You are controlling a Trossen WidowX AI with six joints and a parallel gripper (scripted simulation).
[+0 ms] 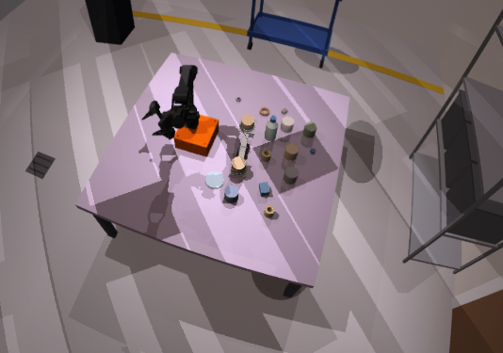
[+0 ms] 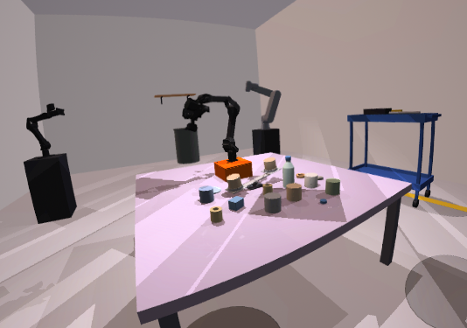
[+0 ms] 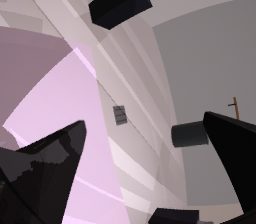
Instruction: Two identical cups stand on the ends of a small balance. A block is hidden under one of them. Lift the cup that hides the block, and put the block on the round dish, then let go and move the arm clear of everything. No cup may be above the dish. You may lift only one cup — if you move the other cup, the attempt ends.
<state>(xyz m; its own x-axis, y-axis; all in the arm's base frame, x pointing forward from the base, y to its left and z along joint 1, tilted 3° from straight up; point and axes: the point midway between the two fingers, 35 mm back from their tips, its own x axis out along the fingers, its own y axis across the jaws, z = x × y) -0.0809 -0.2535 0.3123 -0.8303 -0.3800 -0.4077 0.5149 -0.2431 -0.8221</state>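
Two tan cups stand on the ends of the small balance [image 1: 243, 145] [image 2: 261, 178]. The far cup [image 1: 248, 121] [image 2: 269, 164] is at its back end and the near cup [image 1: 238, 164] [image 2: 233, 182] at its front end. No hidden block shows; I cannot tell which cup covers it. The pale blue round dish [image 1: 214, 180] [image 2: 215, 190] lies beside the near cup, with nothing seen on it. My gripper [image 1: 156, 127] [image 3: 146, 122] is open and empty, high up and to the left of the orange base box, away from cups and dish.
The orange box [image 1: 197, 135] [image 2: 233, 169] stands under the arm. A blue cylinder [image 1: 231, 194] [image 2: 206, 194] is close to the dish. A blue block [image 1: 264, 188] [image 2: 236, 203], a bottle [image 1: 270, 130] [image 2: 288, 174], and several cylinders and rings stand right of the balance.
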